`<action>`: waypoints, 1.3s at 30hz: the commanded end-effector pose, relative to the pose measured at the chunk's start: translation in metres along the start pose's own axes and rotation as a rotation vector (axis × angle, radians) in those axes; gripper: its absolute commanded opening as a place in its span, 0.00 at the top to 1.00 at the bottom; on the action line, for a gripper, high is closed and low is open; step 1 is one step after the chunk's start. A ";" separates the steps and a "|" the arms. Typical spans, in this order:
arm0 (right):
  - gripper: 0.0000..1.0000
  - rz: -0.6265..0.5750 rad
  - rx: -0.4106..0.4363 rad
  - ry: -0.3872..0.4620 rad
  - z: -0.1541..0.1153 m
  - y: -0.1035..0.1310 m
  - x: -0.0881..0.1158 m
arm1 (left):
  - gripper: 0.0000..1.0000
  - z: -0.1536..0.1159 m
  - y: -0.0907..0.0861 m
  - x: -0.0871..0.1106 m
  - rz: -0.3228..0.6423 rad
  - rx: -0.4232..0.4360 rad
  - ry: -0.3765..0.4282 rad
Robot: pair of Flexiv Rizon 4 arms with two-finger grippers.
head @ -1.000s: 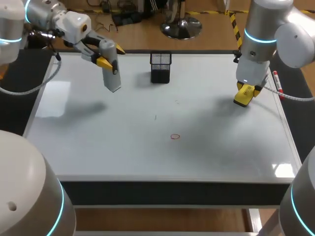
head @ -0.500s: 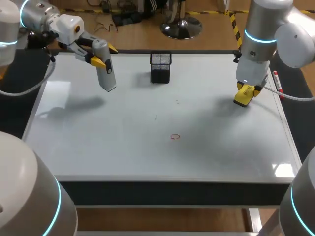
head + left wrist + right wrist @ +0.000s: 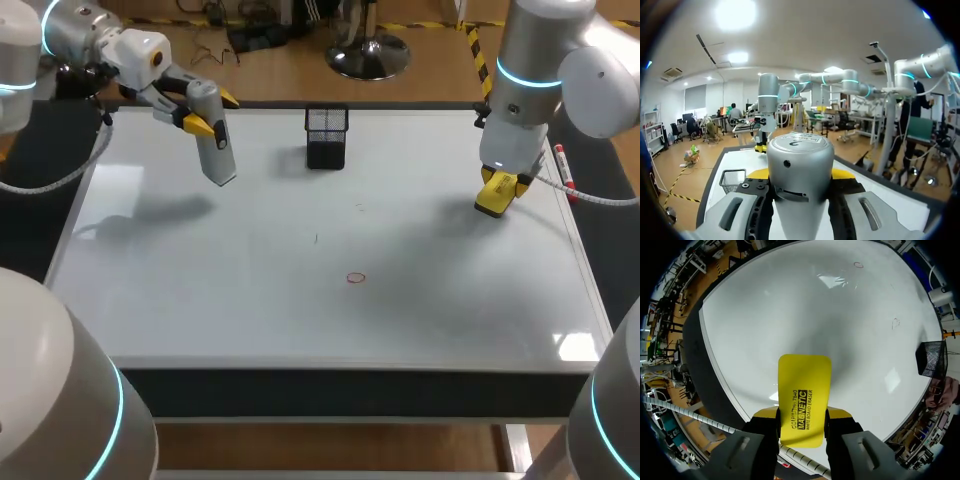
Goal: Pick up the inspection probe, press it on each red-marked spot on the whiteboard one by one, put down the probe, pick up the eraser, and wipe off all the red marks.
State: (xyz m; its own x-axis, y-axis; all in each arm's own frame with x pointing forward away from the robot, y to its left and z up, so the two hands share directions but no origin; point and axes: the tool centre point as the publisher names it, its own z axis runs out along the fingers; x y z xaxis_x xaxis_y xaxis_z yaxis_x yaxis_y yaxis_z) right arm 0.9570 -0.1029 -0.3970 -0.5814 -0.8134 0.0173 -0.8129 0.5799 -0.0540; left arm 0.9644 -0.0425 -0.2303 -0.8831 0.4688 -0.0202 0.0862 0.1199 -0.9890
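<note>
My left gripper is shut on the grey inspection probe, which hangs tip-down above the far left of the whiteboard. In the left wrist view the probe fills the gap between the fingers. Over the far right of the board, my right gripper is shut on the yellow eraser; the eraser juts out ahead of the fingers. A small red circle lies near the board's middle, with a fainter red mark farther back. The marks also show ahead of the eraser.
A black mesh holder stands at the back middle of the board, between the two arms. A red marker lies along the right edge. A short dark stroke sits on the board left of the red circle.
My left arm moved the probe a little to the left and farther back, then held still. The right arm and eraser have not moved.
</note>
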 end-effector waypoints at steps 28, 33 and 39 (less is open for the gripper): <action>1.00 -0.366 0.110 -0.063 -0.036 0.165 -0.020 | 1.00 -0.001 0.000 -0.001 0.000 0.002 0.003; 1.00 -0.467 0.101 -0.072 -0.036 0.201 -0.038 | 1.00 -0.001 0.000 -0.001 0.000 0.002 0.003; 1.00 -0.583 0.087 -0.074 -0.031 0.238 -0.066 | 1.00 -0.001 0.000 -0.001 0.000 0.002 0.003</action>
State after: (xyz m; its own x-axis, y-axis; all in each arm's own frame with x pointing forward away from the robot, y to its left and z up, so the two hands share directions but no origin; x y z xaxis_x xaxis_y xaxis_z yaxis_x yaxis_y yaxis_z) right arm 0.8001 0.0723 -0.3726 -0.0387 -0.9990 -0.0244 -0.9895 0.0417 -0.1384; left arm 0.9643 -0.0424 -0.2304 -0.8832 0.4686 -0.0202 0.0861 0.1195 -0.9891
